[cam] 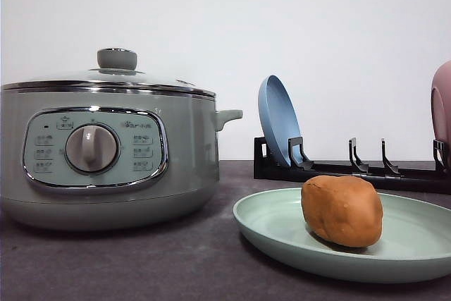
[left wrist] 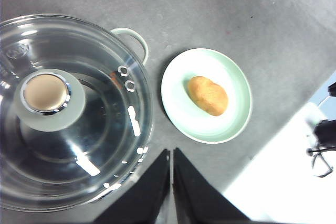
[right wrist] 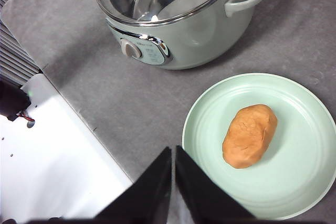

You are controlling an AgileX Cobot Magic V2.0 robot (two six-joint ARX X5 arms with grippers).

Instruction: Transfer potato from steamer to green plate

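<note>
The orange-brown potato (cam: pixel 342 211) lies on the green plate (cam: pixel 268 227) to the right of the steamer (cam: pixel 106 147), whose glass lid (left wrist: pixel 68 114) is on. From above, the potato (left wrist: pixel 208 95) rests near the middle of the plate (left wrist: pixel 181 108), beside the steamer handle (left wrist: pixel 134 38). My left gripper (left wrist: pixel 171 169) hovers high over the gap between steamer and plate, its fingers pressed together with nothing between them. My right gripper (right wrist: pixel 173 169) is also shut and empty, hanging high above the plate's (right wrist: pixel 294 182) near rim, with the potato (right wrist: pixel 250 135) and steamer (right wrist: pixel 178 19) beyond.
A black dish rack (cam: pixel 352 169) stands behind the plate, holding an upright blue plate (cam: pixel 280 121) and a pink plate (cam: pixel 442 107) at the right edge. The grey tabletop (right wrist: pixel 131 98) ends at a white edge panel (right wrist: pixel 52 156).
</note>
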